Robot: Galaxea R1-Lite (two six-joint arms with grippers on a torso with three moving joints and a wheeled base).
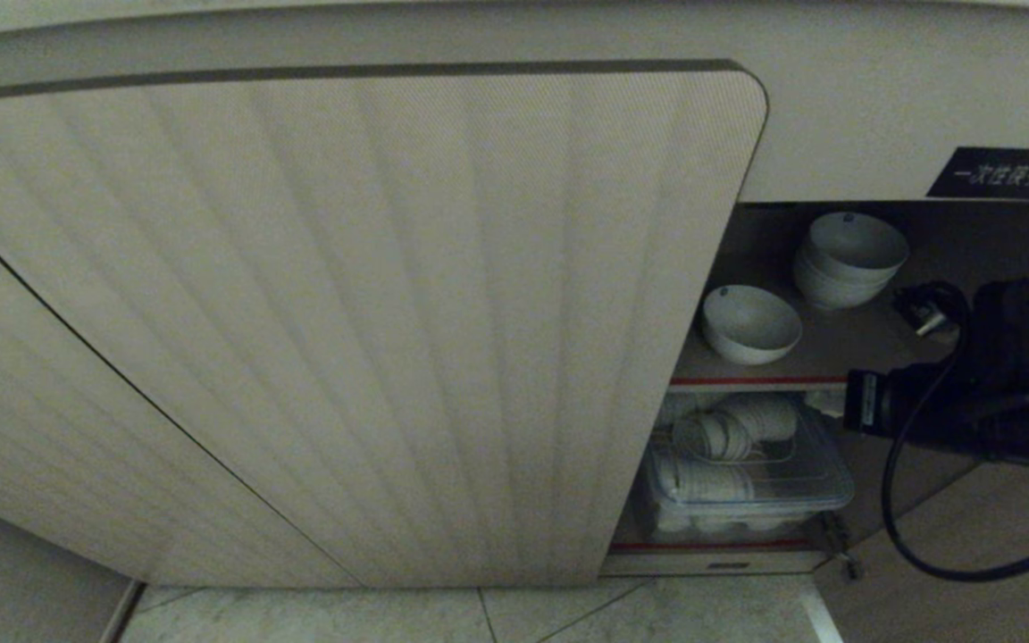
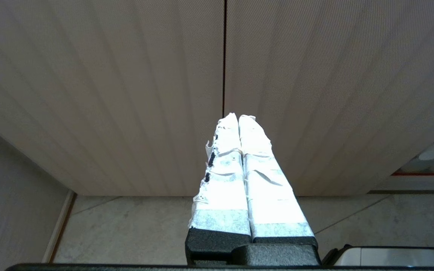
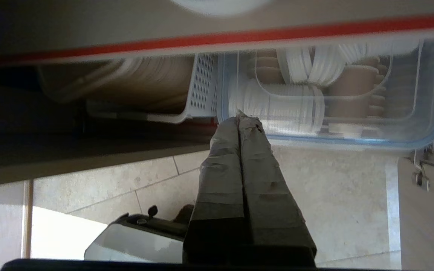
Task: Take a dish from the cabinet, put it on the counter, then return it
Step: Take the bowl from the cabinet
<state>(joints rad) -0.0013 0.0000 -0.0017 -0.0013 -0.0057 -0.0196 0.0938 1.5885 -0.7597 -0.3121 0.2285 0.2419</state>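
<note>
The cabinet [image 1: 372, 313] has its ribbed doors shut on the left and stands open on the right. On its brown, red-edged shelf [image 1: 760, 381] sits the dish [image 1: 751, 323], a single white bowl, alone near the front. My right arm [image 1: 970, 402] reaches in from the right, just below shelf height. In the right wrist view my right gripper [image 3: 241, 114] is shut and empty, its tips in front of the lower compartment, below the shelf's red edge [image 3: 239, 37]. My left gripper [image 2: 238, 117] is shut and empty, facing the closed doors [image 2: 126, 94]. The counter's top is out of view.
A stack of white bowls [image 1: 849, 259] stands behind the dish, under a black label [image 1: 999, 172]. Below, a clear blue-rimmed box [image 3: 352, 131] holds lids and cups beside a white perforated basket [image 3: 202, 86]. A black cable [image 1: 907, 500] loops under my right arm. Tiled floor [image 1: 568, 616] lies below.
</note>
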